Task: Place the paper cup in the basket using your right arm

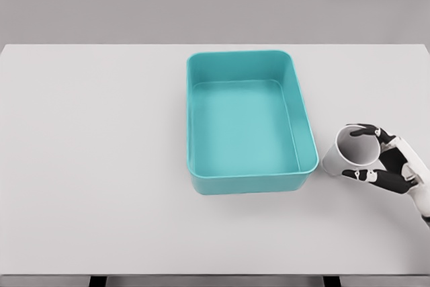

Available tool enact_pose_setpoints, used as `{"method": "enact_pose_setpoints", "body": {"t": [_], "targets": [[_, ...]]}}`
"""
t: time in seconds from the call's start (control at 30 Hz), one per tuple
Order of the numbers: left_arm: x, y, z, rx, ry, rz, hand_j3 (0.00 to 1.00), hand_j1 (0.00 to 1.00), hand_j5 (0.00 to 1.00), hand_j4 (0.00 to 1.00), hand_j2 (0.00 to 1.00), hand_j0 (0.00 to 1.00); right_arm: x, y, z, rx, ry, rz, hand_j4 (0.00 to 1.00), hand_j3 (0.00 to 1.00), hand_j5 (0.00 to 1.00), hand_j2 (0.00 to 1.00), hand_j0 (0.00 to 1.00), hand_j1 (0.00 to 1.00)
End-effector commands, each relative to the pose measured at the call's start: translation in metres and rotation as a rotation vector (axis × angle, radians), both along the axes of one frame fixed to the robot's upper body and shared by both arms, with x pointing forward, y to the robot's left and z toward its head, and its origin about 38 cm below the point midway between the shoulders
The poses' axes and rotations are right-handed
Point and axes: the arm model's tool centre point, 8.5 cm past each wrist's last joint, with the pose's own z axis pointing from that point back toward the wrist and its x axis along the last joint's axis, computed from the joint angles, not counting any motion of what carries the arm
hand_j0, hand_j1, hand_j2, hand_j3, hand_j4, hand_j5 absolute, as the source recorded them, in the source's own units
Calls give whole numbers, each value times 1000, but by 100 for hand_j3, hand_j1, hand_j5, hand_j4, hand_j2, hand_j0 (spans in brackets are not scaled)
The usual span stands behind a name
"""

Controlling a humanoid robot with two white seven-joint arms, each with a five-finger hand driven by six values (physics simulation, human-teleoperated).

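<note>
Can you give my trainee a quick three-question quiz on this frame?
1. True or false: the cup is already inside the basket.
2. Which hand grasps the cup? A) left B) right C) neither
3. Fill in: the cup is to the ____ of the basket in the head view.

Key: 1. False, it is beside the basket above the table. 2. B. 3. right.
</note>
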Motion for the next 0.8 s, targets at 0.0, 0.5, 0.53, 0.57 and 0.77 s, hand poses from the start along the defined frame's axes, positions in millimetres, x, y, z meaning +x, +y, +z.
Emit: {"method": "enact_pose_setpoints", "body": {"t": [0.0,0.5,0.53,0.57,0.77], "targets": [[0,0,0,0,0,-1,100,100,100,100,100,100,2,0,11,2,-30,4,60,60,60,60,60,60],[0,0,0,0,0,-1,100,100,100,100,100,100,23,-3,58,-183,-179,32,60,60,60,60,60,60],[0,0,0,0,1,1,100,100,100,100,100,100,28,-2,63,-193,-196,34,60,60,60,60,60,60],[0,0,0,0,0,-1,100,100,100,100,100,100,30,-2,66,-198,-205,33,60,60,60,60,60,60],[0,0,0,0,0,-1,100,100,100,100,100,100,49,4,89,-267,-285,44,60,60,60,60,60,60]]}}
